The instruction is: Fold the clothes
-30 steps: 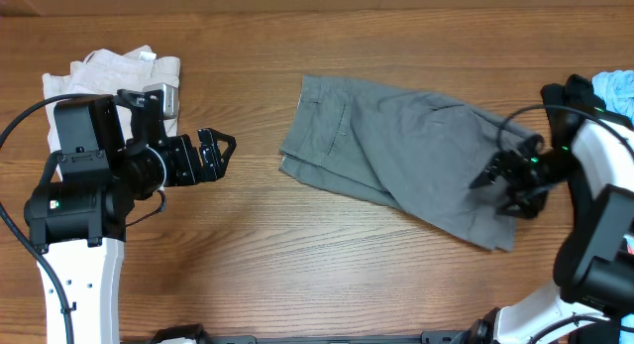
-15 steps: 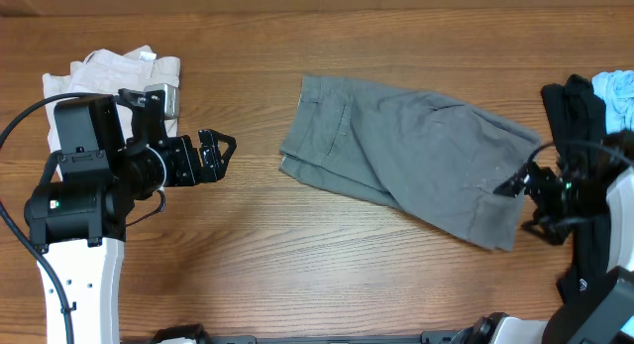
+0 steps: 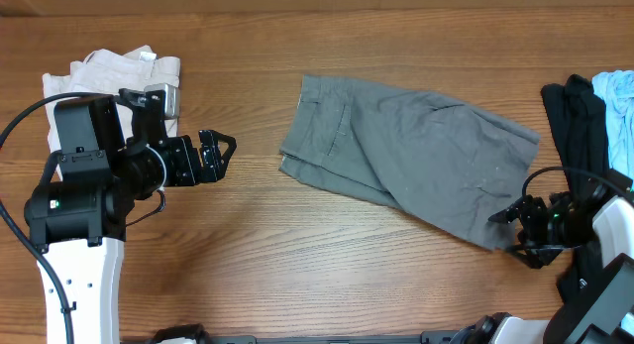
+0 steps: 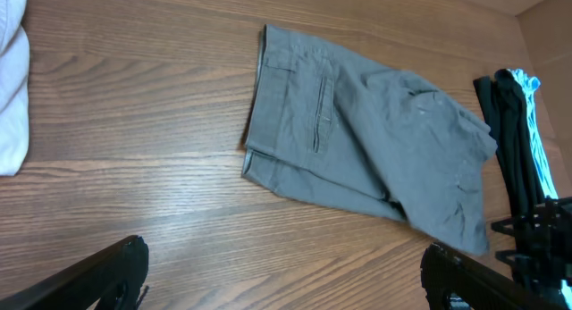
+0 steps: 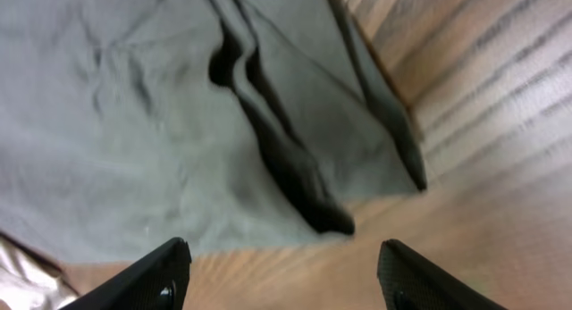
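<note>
Shorts (image 3: pixel 396 151) beside wide-spread right hand (image 3: pixel 506 233)

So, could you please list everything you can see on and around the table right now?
grey shorts: one, mid-grey, lying flat just right of the table's centre
cream-white garment: one, cream-white, bunched at the far left, partly behind the left arm
black garment: one, black, at the right edge
light-blue garment: one, light blue, far right corner, beside the black one
table: one, brown wood grain, under everything
left gripper: one, black, open, left of the shorts and apart from them
right gripper: one, black, open, at the shorts' near right corner
</note>
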Tool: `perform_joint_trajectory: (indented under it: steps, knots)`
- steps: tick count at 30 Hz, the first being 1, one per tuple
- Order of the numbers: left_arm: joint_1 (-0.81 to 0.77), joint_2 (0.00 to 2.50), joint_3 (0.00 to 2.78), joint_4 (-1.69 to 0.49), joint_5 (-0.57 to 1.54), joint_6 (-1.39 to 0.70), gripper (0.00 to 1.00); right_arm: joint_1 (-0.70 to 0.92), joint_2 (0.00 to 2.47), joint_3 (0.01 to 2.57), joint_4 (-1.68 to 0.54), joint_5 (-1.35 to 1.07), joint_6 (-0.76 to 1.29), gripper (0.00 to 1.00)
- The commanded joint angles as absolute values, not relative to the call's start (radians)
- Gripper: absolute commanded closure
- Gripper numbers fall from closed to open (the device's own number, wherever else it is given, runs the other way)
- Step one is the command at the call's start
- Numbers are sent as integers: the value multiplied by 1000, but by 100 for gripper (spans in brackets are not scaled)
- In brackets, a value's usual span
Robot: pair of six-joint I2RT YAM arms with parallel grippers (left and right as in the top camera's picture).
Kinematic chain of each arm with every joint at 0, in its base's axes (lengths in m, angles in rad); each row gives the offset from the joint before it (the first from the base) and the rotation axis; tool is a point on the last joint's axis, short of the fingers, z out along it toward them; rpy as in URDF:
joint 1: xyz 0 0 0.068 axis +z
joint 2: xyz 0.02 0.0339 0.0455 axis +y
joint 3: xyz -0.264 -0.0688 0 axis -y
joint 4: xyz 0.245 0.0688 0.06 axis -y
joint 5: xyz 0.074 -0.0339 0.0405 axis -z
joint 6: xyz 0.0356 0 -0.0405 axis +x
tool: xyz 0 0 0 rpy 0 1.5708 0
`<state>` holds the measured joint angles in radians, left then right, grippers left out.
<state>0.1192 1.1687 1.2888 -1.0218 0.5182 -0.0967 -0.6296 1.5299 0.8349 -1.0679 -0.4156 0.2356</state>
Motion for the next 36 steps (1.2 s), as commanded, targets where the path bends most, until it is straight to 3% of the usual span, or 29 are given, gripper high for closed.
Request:
perform_joint_trajectory:
  steps: [1,3,5,8,10,11,26,31,36]
  knots:
    - [123,1184,1312,-1020,513,-73,0,-635,1528,756,-1004,-467,312,29]
    - [123,1187,1312,-1021,513,-73,0,-635,1529,712,-955,-523,312,31]
    - [123,1190,1312,-1021,513,-74,0,-635,1529,675,-913,-542,317,39]
    - [123,1190,1312,-1019,513,-73,0,-635,1529,659,-882,-551,318,66]
    - [123,1191,1312,-1020,513,-73,0,-635,1529,666,-879,-605,295,92]
    - [123,1191,1312,-1020,513,-73,0,-635,1529,672,-875,-639,271,96]
    - [123,1191,1312,-1015,510,-73,0,-634,1397,1035,-1200,-721,27,96]
    - [123,1191,1312,-1011,482,-73,0,-634,1369,1253,-1114,-741,274,96]
    - [123,1191,1312,-1001,479,-74,0,-589,1385,1313,-797,-779,526,96]
